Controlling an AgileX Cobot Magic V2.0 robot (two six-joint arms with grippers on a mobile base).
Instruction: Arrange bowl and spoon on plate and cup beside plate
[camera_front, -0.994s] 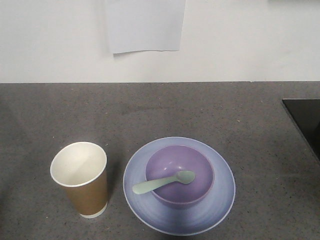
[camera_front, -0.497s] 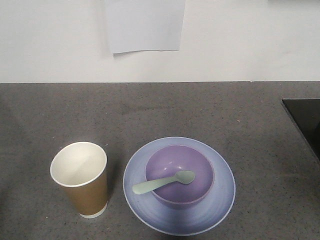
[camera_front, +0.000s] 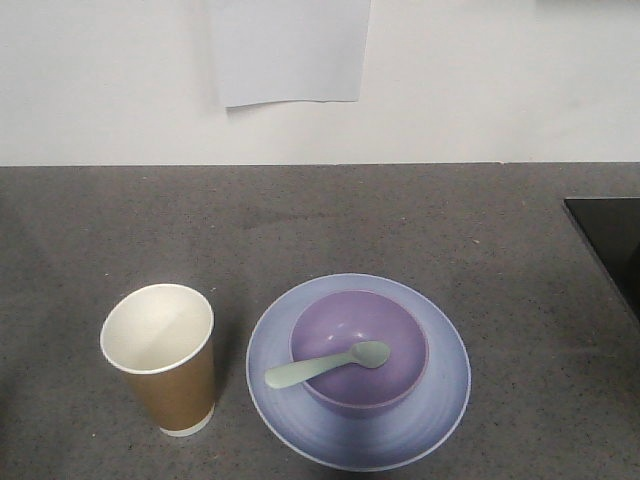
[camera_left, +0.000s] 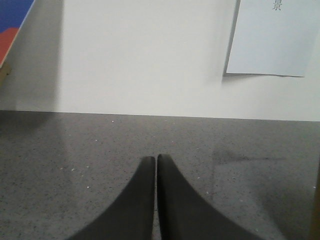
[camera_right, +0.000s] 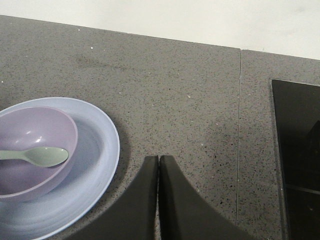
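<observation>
Sitting centred on the plate, the bowl cradles the spoon, handle over its rim, while the cup stands upright just beside the plate. Both grippers, left and right, are closed on nothing, clear of the setting, which looks complete.

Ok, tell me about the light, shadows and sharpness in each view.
Front view: soft, even light; the cup throws a faint shadow toward the plate; slightly grainy. Left wrist view: the shut left gripper is dark, and the counter shows a pale sheen. Right wrist view: sharp, with small glints in the bowl.
</observation>
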